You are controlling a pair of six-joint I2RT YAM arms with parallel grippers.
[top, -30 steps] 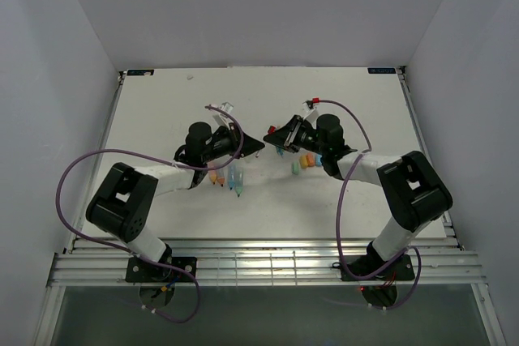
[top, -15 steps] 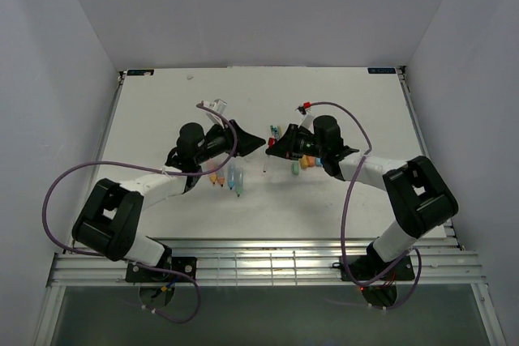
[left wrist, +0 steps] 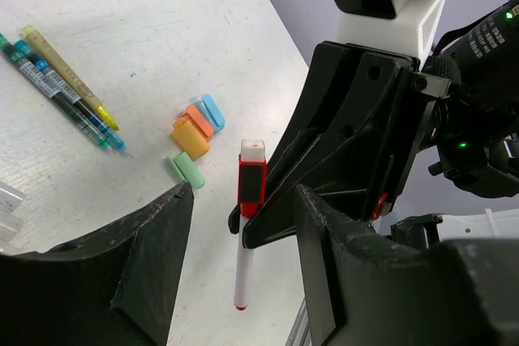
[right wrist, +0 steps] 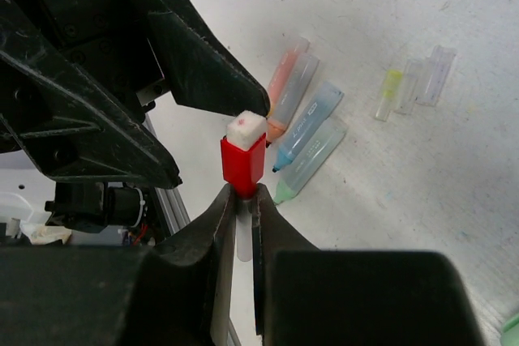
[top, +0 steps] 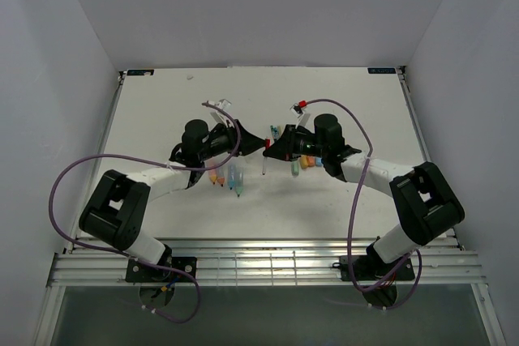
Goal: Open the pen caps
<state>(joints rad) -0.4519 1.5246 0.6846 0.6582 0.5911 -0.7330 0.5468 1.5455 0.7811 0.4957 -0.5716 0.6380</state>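
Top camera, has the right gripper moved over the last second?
Yes. The right gripper, gripping the red pen, came toward the table's near edge, ending almost level with the loose caps.

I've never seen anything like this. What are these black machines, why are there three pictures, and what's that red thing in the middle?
These are two robot arms bolted to a white table, each ending in a two-finger gripper. One picture looks down from a fixed camera above. The other two come from small cameras on each arm's wrist, so you see that arm's own fingers up close. The right gripper is pinching a pen just under its red cap, which looks to be on. The left gripper is open and faces that cap. On the table lie loose caps in orange, blue and green, uncapped barrels in the same colours, and some thin pens.
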